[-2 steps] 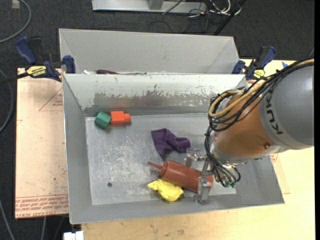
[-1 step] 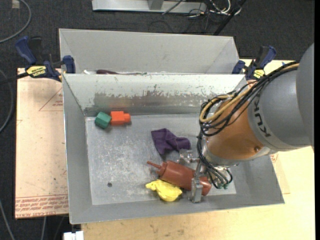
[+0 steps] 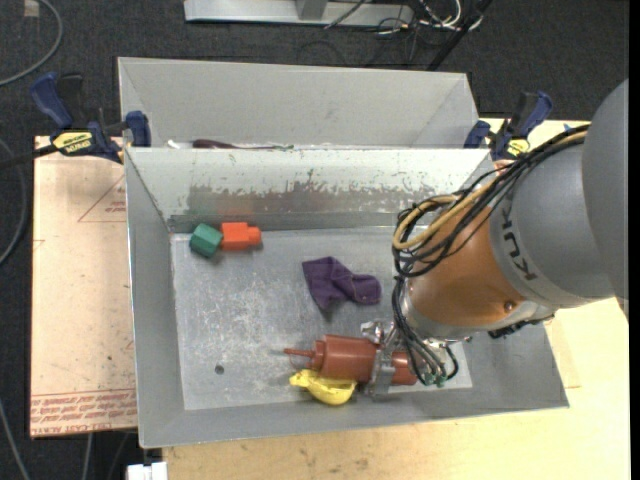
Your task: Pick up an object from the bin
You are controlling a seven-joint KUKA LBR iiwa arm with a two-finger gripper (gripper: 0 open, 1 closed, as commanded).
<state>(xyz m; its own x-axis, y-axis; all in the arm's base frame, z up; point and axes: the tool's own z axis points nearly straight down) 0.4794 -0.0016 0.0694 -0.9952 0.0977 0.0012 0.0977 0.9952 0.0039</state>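
Observation:
My gripper (image 3: 380,361) is low in the bin's front right part, under the arm's orange cover. It sits right at the thick end of a red-brown bottle-shaped thing (image 3: 338,358) that lies on its side with a thin spout pointing left. A yellow curved piece (image 3: 322,388) lies just in front of that red-brown thing, touching it. A crumpled purple cloth (image 3: 338,283) lies a little behind the gripper, near the bin's middle.
A green block (image 3: 206,239) and an orange block (image 3: 240,235) lie side by side at the bin's back left, against the sloping wall. The arm and its cables cover the bin's right side. Bare floor spreads across the left and middle.

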